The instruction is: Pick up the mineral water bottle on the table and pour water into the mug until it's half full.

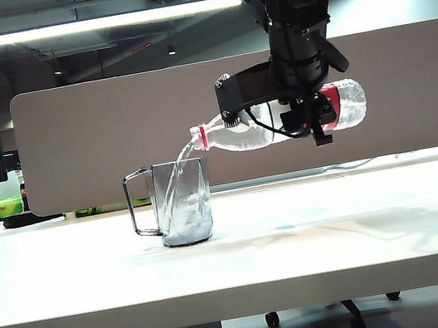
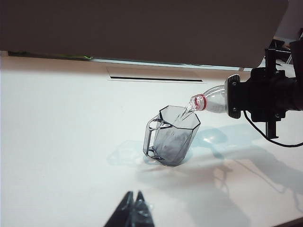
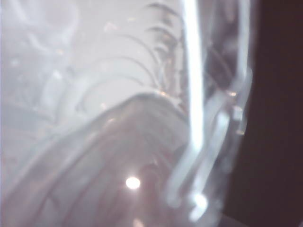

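1. White and wide, the surface [image 1: 340, 236] carries only the mug, with a grey partition panel [image 1: 98, 142] behind it.
2. Right tool [image 1: 310, 106] is clamped across the mineral water bottle [image 1: 279, 120], holding it near level with the neck dipped so the contents run out.
3. Mug [image 1: 183, 212] stands upright under the spout, handle turned away from the bottle; water [image 1: 174, 184] streams in.
4. Left tool [image 2: 135, 210] waits raised and well apart from the mug, its tips together.
5. Red neck ring [image 1: 203, 136] shows; the label is blocked and unreadable.
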### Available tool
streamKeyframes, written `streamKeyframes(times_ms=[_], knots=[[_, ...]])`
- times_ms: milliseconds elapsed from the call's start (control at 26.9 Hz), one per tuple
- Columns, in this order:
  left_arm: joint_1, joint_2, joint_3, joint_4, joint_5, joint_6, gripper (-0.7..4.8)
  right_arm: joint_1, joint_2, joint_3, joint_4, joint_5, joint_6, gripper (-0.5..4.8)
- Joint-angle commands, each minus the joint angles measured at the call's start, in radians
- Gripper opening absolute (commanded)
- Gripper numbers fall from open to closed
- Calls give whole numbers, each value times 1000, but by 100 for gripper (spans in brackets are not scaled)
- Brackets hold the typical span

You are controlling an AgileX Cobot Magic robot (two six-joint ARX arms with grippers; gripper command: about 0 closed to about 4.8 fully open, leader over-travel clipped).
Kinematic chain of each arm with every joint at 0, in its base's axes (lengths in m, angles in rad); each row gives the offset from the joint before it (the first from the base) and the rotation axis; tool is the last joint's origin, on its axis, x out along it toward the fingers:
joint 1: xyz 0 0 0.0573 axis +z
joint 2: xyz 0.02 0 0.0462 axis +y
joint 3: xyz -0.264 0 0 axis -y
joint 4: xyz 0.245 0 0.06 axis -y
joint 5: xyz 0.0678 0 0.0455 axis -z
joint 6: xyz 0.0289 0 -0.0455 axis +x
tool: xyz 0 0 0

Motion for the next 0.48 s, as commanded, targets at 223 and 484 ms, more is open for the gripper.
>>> streamKeyframes(times_ms=[223, 484], knots=[[-2, 1, 1, 10, 1, 0, -5, 5, -11, 11, 75, 87, -48, 193], [-1, 1, 1, 10, 1, 0, -5, 23, -12, 11, 184, 120, -140, 193]])
